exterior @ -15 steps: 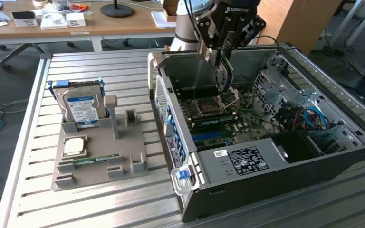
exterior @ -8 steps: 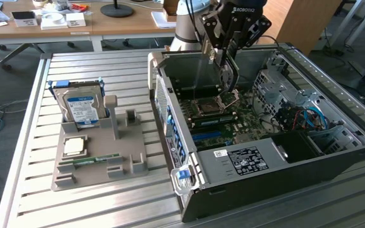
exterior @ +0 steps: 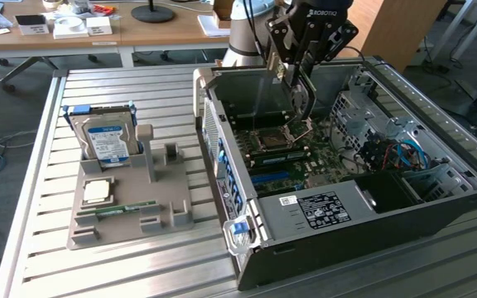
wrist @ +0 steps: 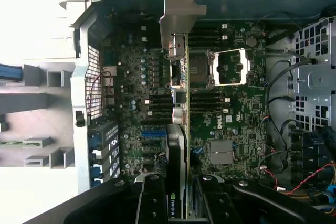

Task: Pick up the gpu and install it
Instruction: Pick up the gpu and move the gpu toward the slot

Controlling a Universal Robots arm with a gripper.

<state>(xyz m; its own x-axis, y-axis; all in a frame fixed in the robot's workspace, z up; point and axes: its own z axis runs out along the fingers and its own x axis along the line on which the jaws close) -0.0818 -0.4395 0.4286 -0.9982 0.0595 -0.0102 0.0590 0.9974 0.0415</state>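
ROBOTIQ, white letters, on gripper point(exterior: 293, 69) body. NVIDIA logo on gpu point(wrist: 176, 150) edge, wrist view. Faint white DELL print on motherboard point(wrist: 236, 129). Hard drive point(exterior: 106, 139) label, black sticker point(exterior: 322, 210): print too small to read.

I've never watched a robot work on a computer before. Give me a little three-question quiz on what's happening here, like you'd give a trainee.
1. True or false: the hand is shut on the gpu, holding it over the open computer case.
2. Pick one: what stands upright in the grey holder at the exterior view's left? A) hard drive B) keyboard C) cooling fan
3. Short answer: which narrow green part lies flat on that holder?

Key: 1 true; 2 A; 3 the RAM stick.
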